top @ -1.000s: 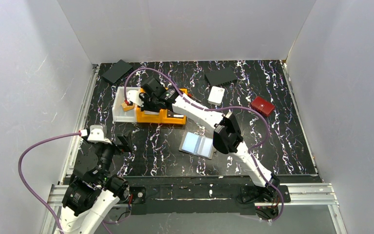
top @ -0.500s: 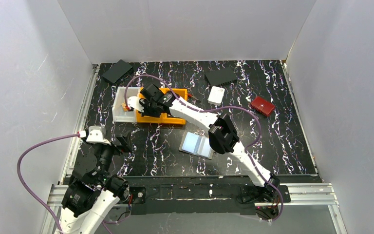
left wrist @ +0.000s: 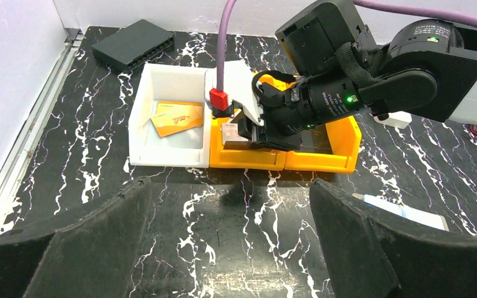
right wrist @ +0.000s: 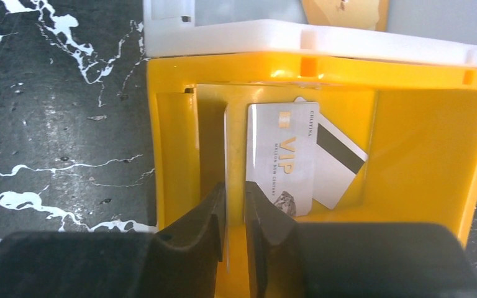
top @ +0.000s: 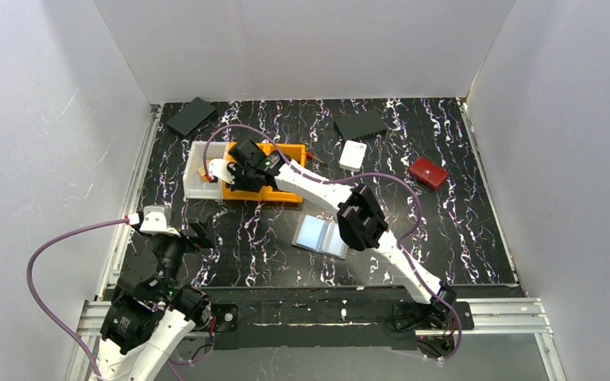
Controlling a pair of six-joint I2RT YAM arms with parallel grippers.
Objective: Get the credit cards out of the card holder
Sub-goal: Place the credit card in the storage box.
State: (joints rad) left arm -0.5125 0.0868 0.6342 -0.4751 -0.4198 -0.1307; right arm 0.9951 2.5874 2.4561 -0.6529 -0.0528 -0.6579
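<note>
The card holder (top: 322,236) lies open flat on the table, pale blue and grey faces up; its edge shows in the left wrist view (left wrist: 404,211). My right gripper (top: 240,168) points down into the orange bin (top: 286,195). In the right wrist view a thin credit card (right wrist: 226,149) stands edge-on against my left finger, with a narrow gap to the other; the right gripper (right wrist: 235,186) is slightly open. Two credit cards lie in the bin: a silvery VIP card (right wrist: 279,155) and one with a black stripe (right wrist: 338,161). My left gripper (left wrist: 230,186) is open and empty above bare table.
A white bin (top: 198,187) holding an orange card (left wrist: 177,118) adjoins the orange bin on its left. A red wallet (top: 428,171) and a small white case (top: 353,154) sit at the back right. Black boxes (top: 191,116) (top: 360,125) lie along the back.
My right gripper moved lower into the orange bin with the card, then stayed there. My left arm shifted only slightly.
</note>
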